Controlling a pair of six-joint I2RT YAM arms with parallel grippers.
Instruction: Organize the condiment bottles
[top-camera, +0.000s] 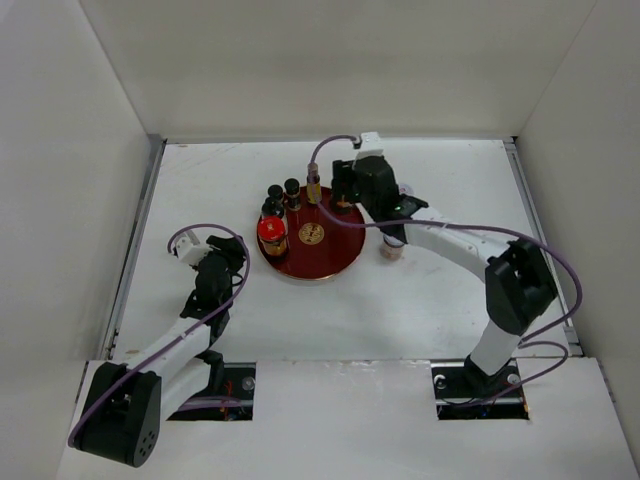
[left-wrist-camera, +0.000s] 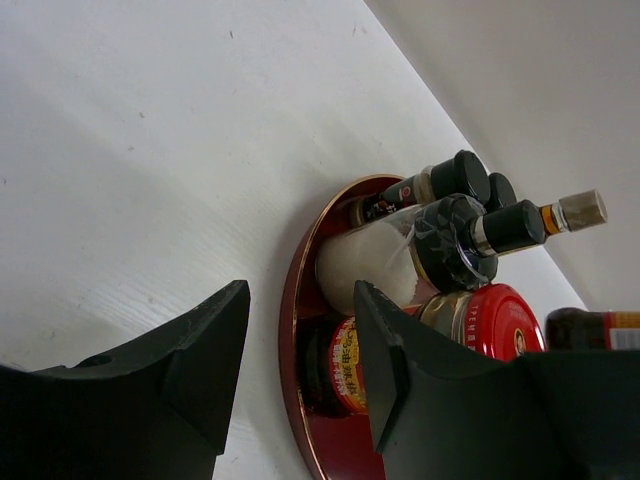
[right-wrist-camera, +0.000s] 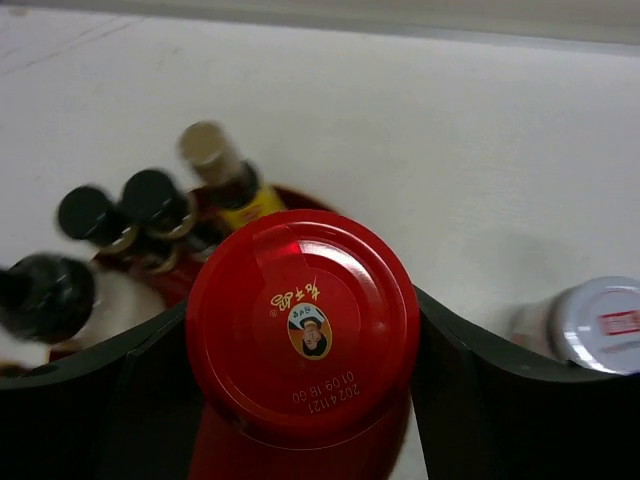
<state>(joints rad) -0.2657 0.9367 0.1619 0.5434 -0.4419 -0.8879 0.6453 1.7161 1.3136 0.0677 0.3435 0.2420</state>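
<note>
A round red tray (top-camera: 330, 262) holds several condiment bottles: a red-lidded jar (top-camera: 272, 232), small black-capped bottles (top-camera: 272, 192) and a slim gold-capped bottle (top-camera: 313, 185). My right gripper (top-camera: 345, 195) hangs over the tray's back right. In the right wrist view it (right-wrist-camera: 302, 340) is shut on a second red-lidded jar (right-wrist-camera: 302, 325), one finger on each side of the lid. My left gripper (top-camera: 238, 252) is just left of the tray, open and empty (left-wrist-camera: 300, 300), facing the tray rim (left-wrist-camera: 290, 330) and the red-lidded jar (left-wrist-camera: 490, 320).
A white-lidded jar (top-camera: 392, 248) stands on the table right of the tray, partly under my right arm, and shows in the right wrist view (right-wrist-camera: 590, 325). White walls close in the table on the left, back and right.
</note>
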